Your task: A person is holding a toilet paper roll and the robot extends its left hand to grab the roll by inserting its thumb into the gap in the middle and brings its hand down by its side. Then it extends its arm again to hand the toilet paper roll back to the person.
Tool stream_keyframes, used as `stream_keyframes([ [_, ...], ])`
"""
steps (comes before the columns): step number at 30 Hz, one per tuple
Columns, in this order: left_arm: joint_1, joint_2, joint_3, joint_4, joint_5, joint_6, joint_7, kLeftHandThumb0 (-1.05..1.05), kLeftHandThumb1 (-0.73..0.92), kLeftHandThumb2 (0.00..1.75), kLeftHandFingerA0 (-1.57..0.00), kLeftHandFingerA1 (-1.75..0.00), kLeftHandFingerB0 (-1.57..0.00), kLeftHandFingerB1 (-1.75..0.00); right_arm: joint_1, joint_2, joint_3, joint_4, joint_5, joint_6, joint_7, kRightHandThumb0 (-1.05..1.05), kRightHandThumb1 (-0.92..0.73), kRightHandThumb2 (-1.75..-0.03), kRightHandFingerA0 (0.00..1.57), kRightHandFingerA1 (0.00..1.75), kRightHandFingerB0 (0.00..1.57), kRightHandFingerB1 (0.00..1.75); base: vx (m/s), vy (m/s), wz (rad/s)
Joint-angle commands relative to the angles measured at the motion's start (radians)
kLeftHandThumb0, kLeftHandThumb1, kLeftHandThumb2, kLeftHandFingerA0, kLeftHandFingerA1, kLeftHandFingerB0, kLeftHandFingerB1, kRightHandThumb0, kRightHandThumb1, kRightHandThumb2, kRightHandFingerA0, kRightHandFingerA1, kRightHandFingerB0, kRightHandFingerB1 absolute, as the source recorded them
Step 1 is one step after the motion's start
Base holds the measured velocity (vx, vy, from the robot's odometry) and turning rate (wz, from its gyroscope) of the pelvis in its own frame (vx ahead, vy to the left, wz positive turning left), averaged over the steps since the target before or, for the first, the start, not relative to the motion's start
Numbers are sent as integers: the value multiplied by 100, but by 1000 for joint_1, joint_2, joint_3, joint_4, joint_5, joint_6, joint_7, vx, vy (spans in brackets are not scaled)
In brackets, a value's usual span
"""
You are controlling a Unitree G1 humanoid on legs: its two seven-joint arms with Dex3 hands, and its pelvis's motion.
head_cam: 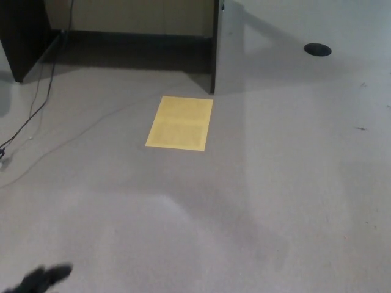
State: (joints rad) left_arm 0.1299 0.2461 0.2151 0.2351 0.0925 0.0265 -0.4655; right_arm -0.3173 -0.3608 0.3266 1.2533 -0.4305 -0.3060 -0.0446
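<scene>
Left hand point(41, 278) barely in frame at bottom-left corner, only blurred black tip showing; grip state cannot be told; right hand out of view; toilet paper roll not visible anywhere; yellow sheet point(180, 122) lies flat on grey carpet point(293, 183); black cable point(30, 116) trails at left; dark round disc point(317, 49) on floor, top right
</scene>
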Motion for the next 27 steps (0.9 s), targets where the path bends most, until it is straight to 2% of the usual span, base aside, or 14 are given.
stream_keyframes([
  [1,53,33,76,465,35,-325,304,-16,42,89,-4,-49,0,-47,8,-29,-10,22,0,13,7,-36,-67,-60,73,60,55,43,0,0,0],
  [3,50,40,65,490,45,-335,313,-16,42,89,-4,-49,0,-47,14,-30,-10,22,1,11,8,-36,-67,-61,72,58,54,43,0,0,0],
  [4,48,46,59,502,49,-340,319,-27,46,56,-18,-35,-14,-28,17,-28,-9,22,0,11,6,-36,-67,-61,72,58,54,43,0,0,0],
  [22,-25,81,17,652,18,-446,341,-27,43,56,-18,-34,-15,-29,-8,-22,-16,24,2,31,13,-36,-68,-61,73,62,57,42,0,0,0],
  [23,-25,84,10,653,23,-440,343,-16,36,87,-8,-50,-6,-49,-6,-23,-20,22,6,30,15,-36,-67,-61,73,63,57,43,0,0,0],
  [24,-26,84,7,655,22,-443,344,-16,35,86,-9,-51,-7,-50,-5,-24,-21,21,6,29,18,-36,-68,-60,72,59,56,43,0,0,0],
  [25,-28,87,2,661,20,-449,346,-29,41,57,-21,-36,-15,-30,-5,-25,-22,20,5,28,18,-36,-68,-61,72,60,57,43,0,0,0],
  [27,-29,89,-2,666,18,-453,348,-29,41,57,-21,-36,-15,-30,-5,-25,-22,20,4,28,18,-36,-68,-61,72,60,57,43,0,0,0],
])
